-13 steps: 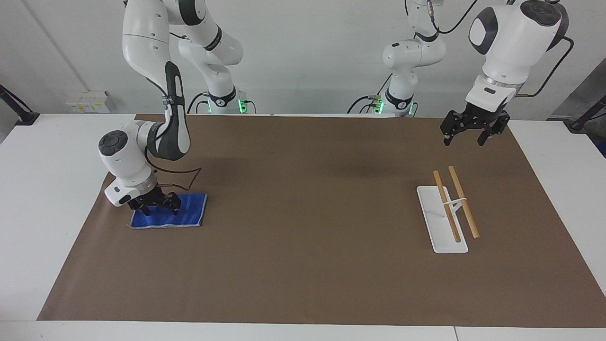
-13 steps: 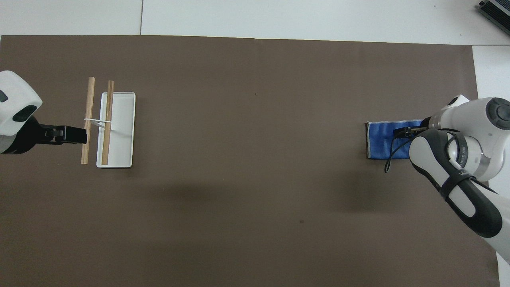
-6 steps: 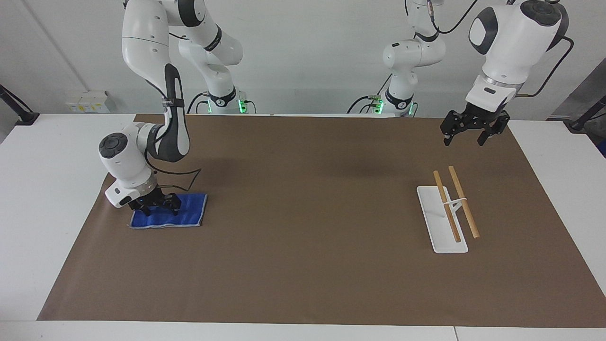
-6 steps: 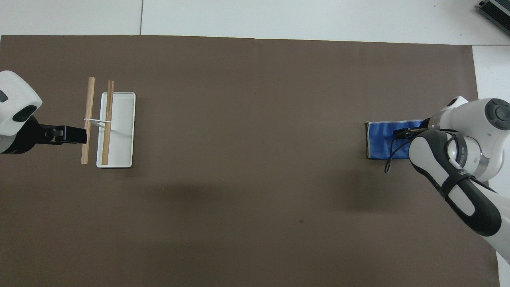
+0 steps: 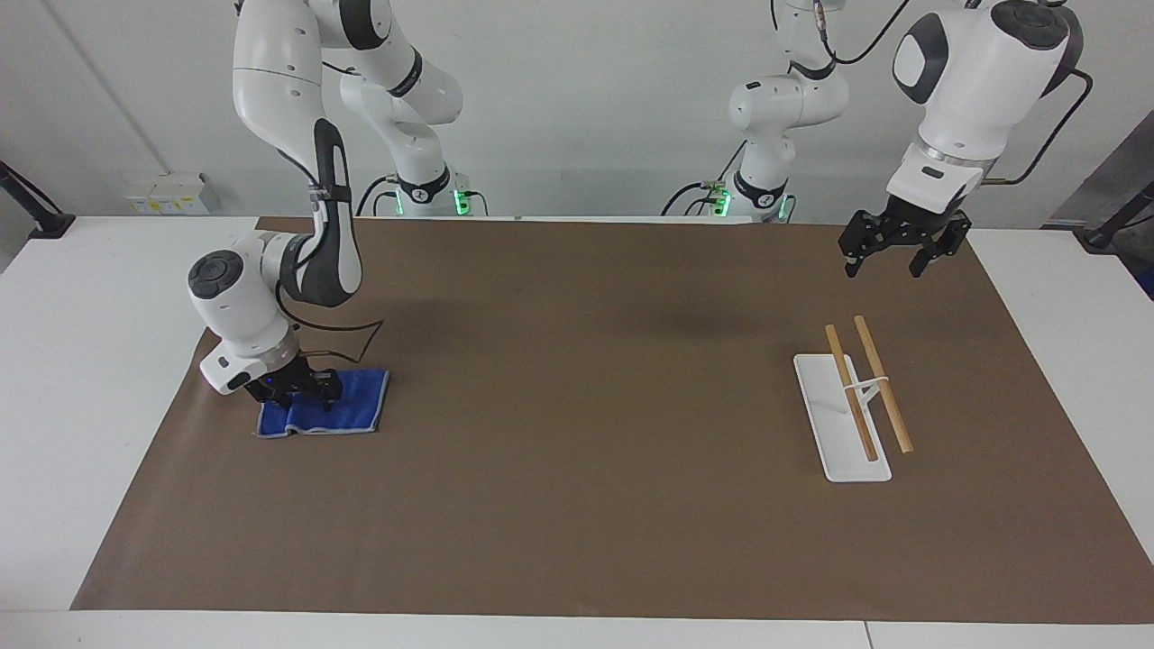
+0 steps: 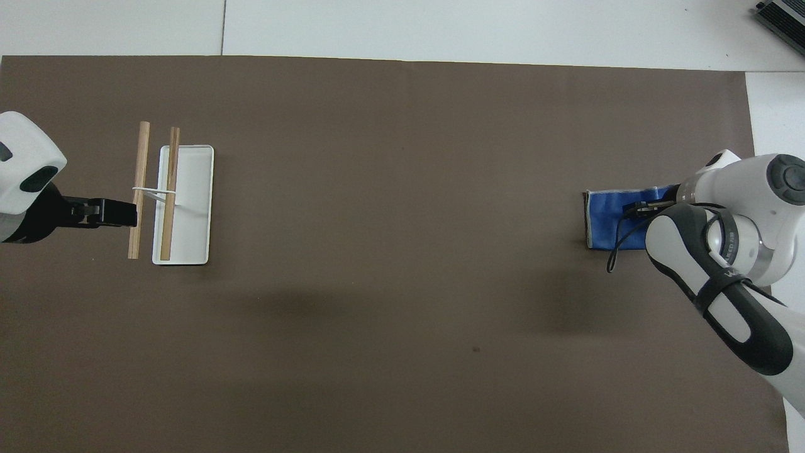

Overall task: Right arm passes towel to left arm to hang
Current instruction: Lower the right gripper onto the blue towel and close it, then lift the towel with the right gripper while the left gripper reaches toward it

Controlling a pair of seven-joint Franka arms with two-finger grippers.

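Note:
The blue towel (image 5: pixel 353 407) lies on the brown mat at the right arm's end of the table, its cloth bunched up under the gripper. My right gripper (image 5: pixel 302 397) is down on the towel with its fingers pinched into the cloth. From overhead the right arm hides part of the towel (image 6: pixel 607 217), and only the tip of the right gripper (image 6: pixel 635 208) shows. My left gripper (image 5: pixel 902 252) waits in the air with its fingers apart and nothing in them. It hangs over the mat beside the rack, as the overhead view of the left gripper (image 6: pixel 126 212) also shows.
A rack with a white base (image 5: pixel 825 424) and two wooden rods (image 5: pixel 883 386) stands at the left arm's end of the mat; overhead its base (image 6: pixel 192 207) lies just past the left gripper. The brown mat (image 5: pixel 586 406) covers most of the white table.
The right gripper's fingers have drawn together on the towel. The cloth has gathered toward them and its outline has shrunk. The left arm has not moved.

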